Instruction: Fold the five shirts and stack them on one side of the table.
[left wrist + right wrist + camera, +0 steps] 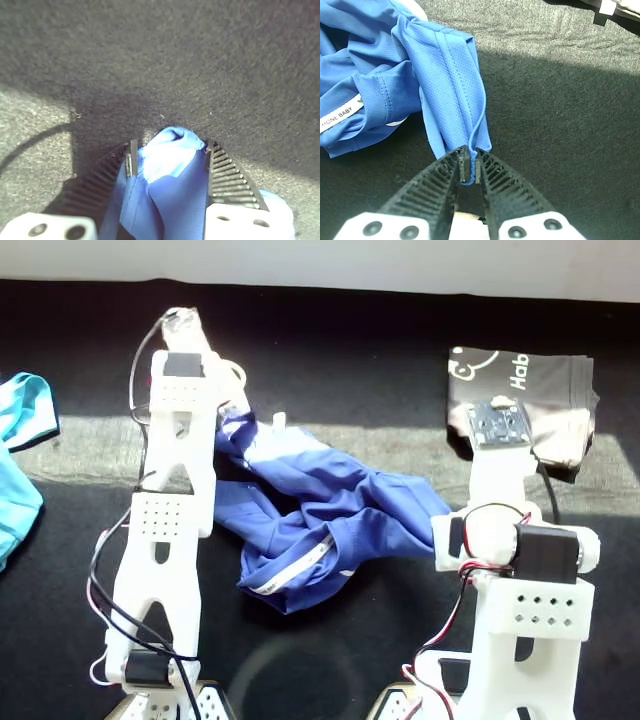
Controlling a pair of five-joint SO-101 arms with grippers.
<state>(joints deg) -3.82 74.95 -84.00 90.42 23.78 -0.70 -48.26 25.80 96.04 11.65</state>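
Both on blue shirt (445, 75): left gripper (170, 150) is closing on a bunched fold, right gripper (471, 169) pinches the hem. Beyond right gripper, dark shirt (540, 390), seemingly folded.

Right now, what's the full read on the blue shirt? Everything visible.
The blue shirt is royal blue, a thin fine-mesh knit with stitched hems and a white printed label. It is unfolded and crumpled, lying in a heap on the dark table between the two arms, partly in a sunlit strip. The left gripper is closing on a bunched fold of it; the right gripper pinches a hemmed corner at the opposite end.
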